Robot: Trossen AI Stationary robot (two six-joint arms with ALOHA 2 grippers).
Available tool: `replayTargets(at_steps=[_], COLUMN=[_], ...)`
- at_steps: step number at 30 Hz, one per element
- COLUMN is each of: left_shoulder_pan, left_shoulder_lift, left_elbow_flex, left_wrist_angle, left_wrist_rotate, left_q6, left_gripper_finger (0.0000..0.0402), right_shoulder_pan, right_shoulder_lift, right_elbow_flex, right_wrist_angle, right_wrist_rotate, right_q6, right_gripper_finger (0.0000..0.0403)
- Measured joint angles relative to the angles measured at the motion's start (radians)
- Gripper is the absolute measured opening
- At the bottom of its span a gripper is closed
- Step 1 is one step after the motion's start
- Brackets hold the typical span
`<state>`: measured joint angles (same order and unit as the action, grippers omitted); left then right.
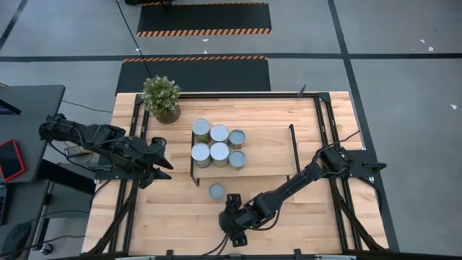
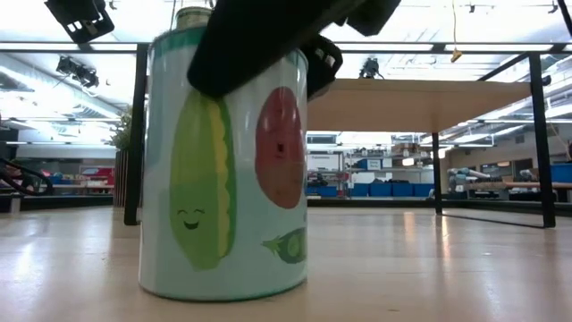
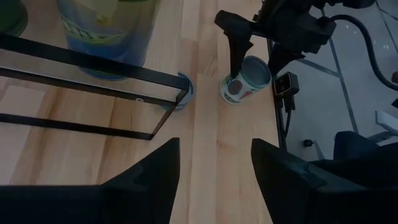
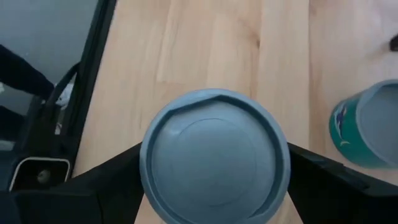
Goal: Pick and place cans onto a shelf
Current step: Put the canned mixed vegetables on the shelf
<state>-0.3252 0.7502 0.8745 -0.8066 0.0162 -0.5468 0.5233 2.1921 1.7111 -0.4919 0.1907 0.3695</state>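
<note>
Grey floor (image 1: 404,65) surrounds the wooden bench (image 1: 173,217), with black mats (image 1: 203,18) edged in orange-black stripes. Blue bins (image 2: 384,190) line the far wall under ceiling lights.
</note>
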Motion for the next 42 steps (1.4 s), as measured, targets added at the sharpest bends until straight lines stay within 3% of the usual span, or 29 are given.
replayTargets(at_steps=[8, 17, 25, 31, 37, 42], left_shoulder_pan=[0.001, 0.002, 0.002, 0.002, 0.002, 0.002], left_shoulder_lift=[0.0, 0.0, 0.0, 0.001, 0.002, 0.002], left_elbow_flex=[0.0, 0.0, 0.0, 0.0, 0.0, 0.0], left_wrist_angle=[0.0, 0.001, 0.004, 0.061, 0.077, 0.077], left_wrist_rotate=[-0.001, -0.001, -0.084, -0.094, -0.109, -0.109], left_q6=[0.011, 0.038, 0.043, 0.042, 0.043, 0.036], left_gripper_finger=[0.0203, 0.0203, 0.0203, 0.0203, 0.0203, 0.0203], right_shoulder_pan=[-0.023, -0.036, -0.048, -0.102, -0.198, -0.248], right_shoulder_lift=[-0.042, -0.245, -0.472, -0.539, -0.542, -0.551], right_elbow_flex=[0.0, 0.0, 0.001, 0.001, -0.001, -0.093], right_wrist_angle=[-0.046, -0.288, -0.539, -0.741, -0.758, -0.672], right_wrist_rotate=[-0.009, -0.003, 0.185, 0.355, 0.344, 0.246], right_q6=[0.059, 0.216, 0.241, 0.316, 0.258, 0.223], right_gripper_finger=[0.0292, 0.0292, 0.0298, 0.0301, 0.0298, 0.0298])
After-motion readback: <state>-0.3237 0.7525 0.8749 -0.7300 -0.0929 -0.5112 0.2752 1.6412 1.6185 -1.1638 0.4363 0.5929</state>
